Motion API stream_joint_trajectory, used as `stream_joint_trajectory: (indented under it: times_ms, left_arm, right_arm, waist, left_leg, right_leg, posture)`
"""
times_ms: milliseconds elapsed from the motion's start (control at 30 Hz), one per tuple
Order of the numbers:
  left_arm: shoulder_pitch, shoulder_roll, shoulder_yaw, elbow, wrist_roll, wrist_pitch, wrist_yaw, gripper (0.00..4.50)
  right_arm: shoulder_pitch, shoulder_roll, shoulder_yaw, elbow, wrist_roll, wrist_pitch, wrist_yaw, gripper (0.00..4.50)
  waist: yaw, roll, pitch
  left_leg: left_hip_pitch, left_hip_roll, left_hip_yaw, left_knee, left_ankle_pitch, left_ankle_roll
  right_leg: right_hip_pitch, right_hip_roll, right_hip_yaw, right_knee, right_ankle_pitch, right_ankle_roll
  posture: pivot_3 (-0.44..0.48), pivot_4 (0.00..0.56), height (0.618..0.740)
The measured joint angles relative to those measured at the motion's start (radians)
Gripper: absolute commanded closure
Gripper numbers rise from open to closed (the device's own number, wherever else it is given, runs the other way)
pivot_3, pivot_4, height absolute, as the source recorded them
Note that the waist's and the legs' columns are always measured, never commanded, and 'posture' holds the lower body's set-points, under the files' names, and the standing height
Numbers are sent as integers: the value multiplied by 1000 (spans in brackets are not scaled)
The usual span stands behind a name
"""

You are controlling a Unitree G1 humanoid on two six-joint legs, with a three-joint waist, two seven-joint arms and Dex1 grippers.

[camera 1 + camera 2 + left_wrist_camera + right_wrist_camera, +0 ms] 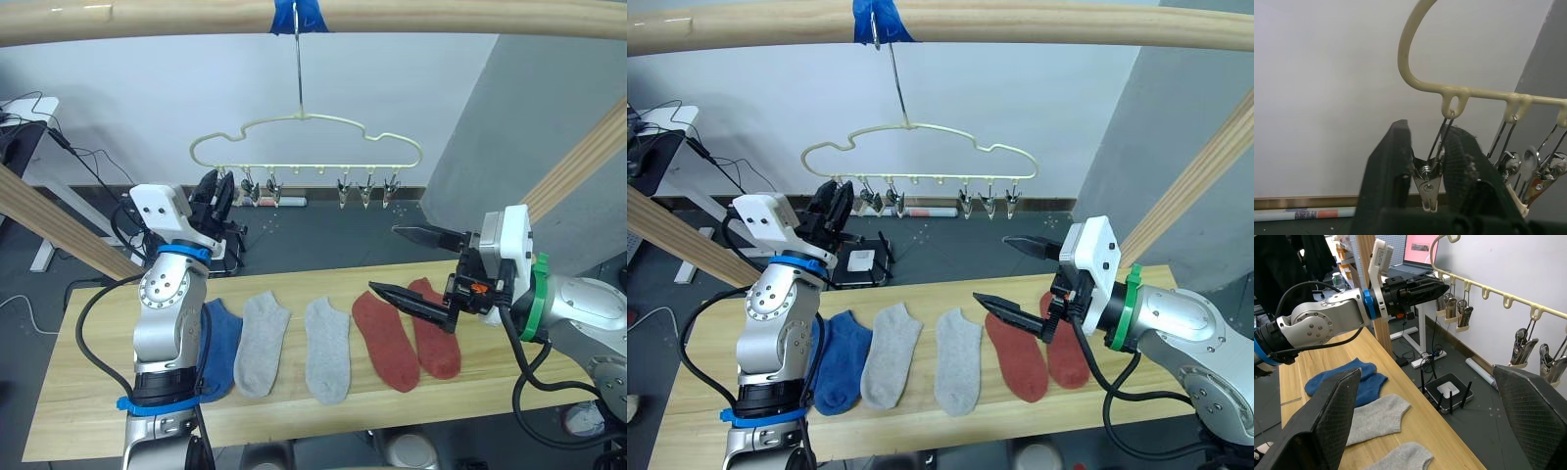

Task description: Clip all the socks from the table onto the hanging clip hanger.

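A pale-gold clip hanger [304, 127] hangs by its hook from the top pole, with several metal clips along its bar. My left gripper [217, 191] is raised to the bar's left end and shut on the leftmost clip [1427, 183], with one black finger [1383, 181] on each side of it. On the wooden table [294, 411] the socks lie in a row: blue socks [220, 348], two grey socks [263, 343] [328, 348] and two rust-red socks [384, 338] [436, 333]. My right gripper [384, 259] hovers open above the red socks, with nothing between its fingers.
A round wooden pole [392, 15] spans the top, with blue tape [299, 15] at the hook. Slanted poles stand at left [59, 225] and right [578, 162]. A small black-and-white device [860, 259] sits on the floor behind the table. A white desk [29, 127] stands far left.
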Motion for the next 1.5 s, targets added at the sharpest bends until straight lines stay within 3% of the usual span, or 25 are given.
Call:
stream_joint_trajectory:
  times_ms: [133,333,567,733,1000,1200,1400,1500]
  left_arm:
    - [2,0,-8,-16,0,3,0,4493]
    - [3,3,-8,-24,0,11,-3,4493]
    - [16,16,-11,-57,-1,31,-18,4493]
    - [21,17,-17,-73,-1,54,-22,4493]
    - [25,22,-17,-100,-3,84,-40,4493]
    - [23,34,-17,-106,-10,95,-45,4493]
    - [22,37,-17,-110,-22,110,-65,4493]
    - [22,45,-16,-111,-36,126,-81,4500]
  right_arm:
    - [0,2,0,0,0,0,-3,0]
    - [15,5,4,-1,-14,11,-49,0]
    - [257,0,72,32,-253,41,-195,0]
    - [313,96,134,121,-427,59,-345,0]
    - [270,312,220,477,-664,-83,-463,0]
    - [186,485,181,646,-707,-101,-539,0]
    - [166,563,141,704,-728,-129,-561,0]
    - [165,573,128,717,-744,-136,-563,660]
  waist:
    - [0,0,0]
    - [1,0,0]
    - [7,0,0]
    - [5,0,6]
    - [5,1,22]
    - [6,2,24]
    - [5,2,24]
    - [5,2,24]
  left_leg:
    - [0,0,0,0,0,0]
    - [0,0,0,0,0,0]
    - [-2,0,0,-1,0,0]
    - [0,0,1,-1,0,-1]
    - [-1,0,2,-1,0,-1]
    - [-4,0,2,-1,0,-1]
    - [-11,1,2,0,1,-2]
    - [-11,1,2,0,1,-2]
  right_leg:
    - [0,0,0,0,0,0]
    - [0,0,0,0,0,0]
    - [-1,-1,0,-2,0,1]
    - [-1,0,2,-1,0,2]
    - [-3,0,5,-1,1,3]
    - [-9,-1,7,2,1,3]
    - [-16,-1,8,4,2,3]
    - [-16,-1,8,4,2,4]
  posture:
    - [-295,291,740]
    - [-291,291,740]
    - [-281,310,740]
    - [-275,320,740]
    - [-256,334,740]
    - [-249,335,740]
    - [-250,333,740]
    - [-250,330,740]
